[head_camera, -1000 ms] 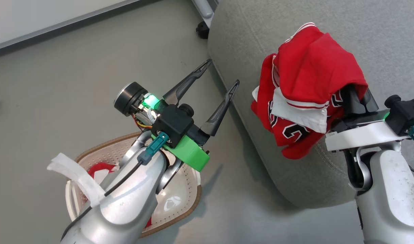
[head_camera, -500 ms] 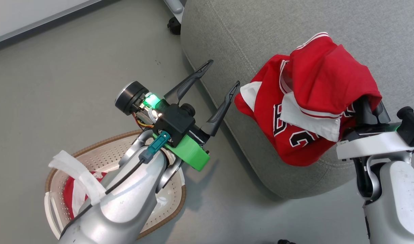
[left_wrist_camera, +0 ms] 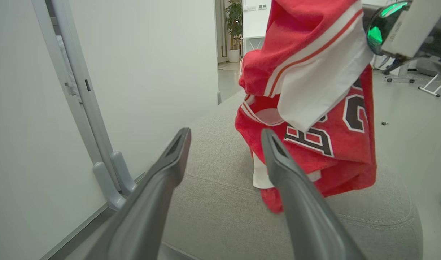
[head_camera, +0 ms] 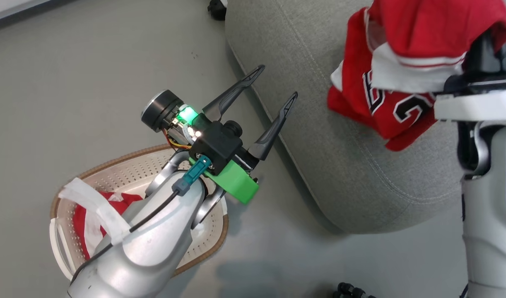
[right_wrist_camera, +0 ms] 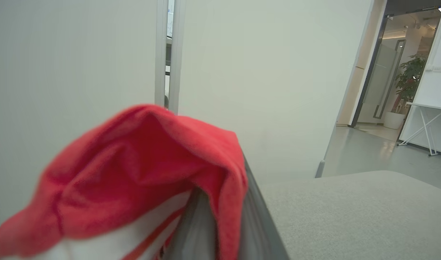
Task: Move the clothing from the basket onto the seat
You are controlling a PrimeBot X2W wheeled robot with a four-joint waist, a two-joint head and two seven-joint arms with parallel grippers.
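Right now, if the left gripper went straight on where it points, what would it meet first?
Probably the seat: the left gripper, jaws open, points low across its top. The hanging clothing lies just right of that line; depth unclear.

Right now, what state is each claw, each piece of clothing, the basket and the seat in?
left claw: open, empty, near the seat's edge.
right claw: shut on the jersey, raised over the seat.
jersey: bunched, hanging from the right claw, lower folds at the seat.
basket garment: crumpled, lying in the basket.
basket: upright on the floor, not emptied.
seat: under the hanging jersey.
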